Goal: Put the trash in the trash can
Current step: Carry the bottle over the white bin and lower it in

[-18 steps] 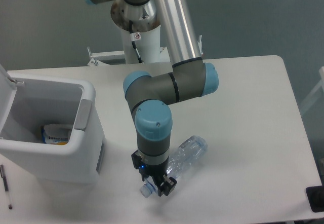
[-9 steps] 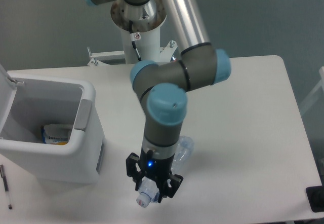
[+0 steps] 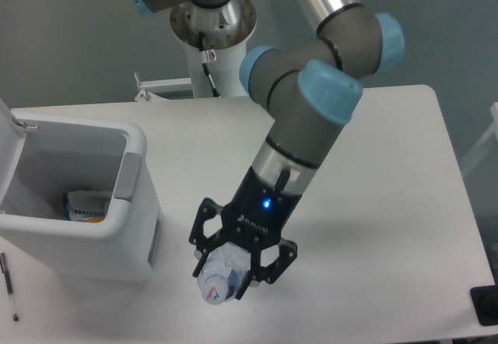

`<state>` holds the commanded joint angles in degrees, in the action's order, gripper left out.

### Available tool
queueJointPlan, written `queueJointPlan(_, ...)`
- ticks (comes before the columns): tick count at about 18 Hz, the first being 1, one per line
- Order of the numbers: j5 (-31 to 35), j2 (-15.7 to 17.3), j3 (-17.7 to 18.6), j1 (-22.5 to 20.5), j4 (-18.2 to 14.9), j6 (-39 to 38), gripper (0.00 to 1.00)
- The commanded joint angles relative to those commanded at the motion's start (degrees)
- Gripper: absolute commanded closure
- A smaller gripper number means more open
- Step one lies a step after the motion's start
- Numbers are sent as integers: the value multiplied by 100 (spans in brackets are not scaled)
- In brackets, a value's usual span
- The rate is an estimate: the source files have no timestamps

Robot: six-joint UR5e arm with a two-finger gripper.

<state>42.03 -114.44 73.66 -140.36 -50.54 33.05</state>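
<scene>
Currently my pincer (image 3: 231, 275) is clamped on the bottle (image 3: 220, 276), which hangs clear of the tabletop (image 3: 389, 204) with its pale-blue cap (image 3: 212, 292) pointing toward the camera. Fingers (image 3: 199, 235) bracket the bottle near its cap end; the rest of the body is hidden behind the pincer.

Handling judgement:
- Weight: the bottle looks empty, so I expect it to be light.
- Stiffness: thin clear plastic; the wall appears crumpled and will likely give under pressure. The neck and cap are the stiffest part, so holding close to them is the better choice.
- Slip: smooth plastic may slide if grip is loose; a moderate, steady squeeze should suffice.
- Fragility: low; dropping it carries little risk.

The bin (image 3: 74, 204) stands to the left with its lid (image 3: 9, 122) open. A printed packet (image 3: 85, 206) lies inside. I see no wrapper on the tabletop.

A pen (image 3: 8, 282) lies beside the bin.
</scene>
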Motion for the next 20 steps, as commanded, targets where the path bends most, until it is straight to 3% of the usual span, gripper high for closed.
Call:
queueJointPlan(7, -1037, 88, -546, -18, 0, -176, 46)
queueJointPlan(13, -1829, 325, -546, 96, 35, -167, 46)
queueJointPlan(20, -1865, 466, -467, 729, 35, -158, 46)
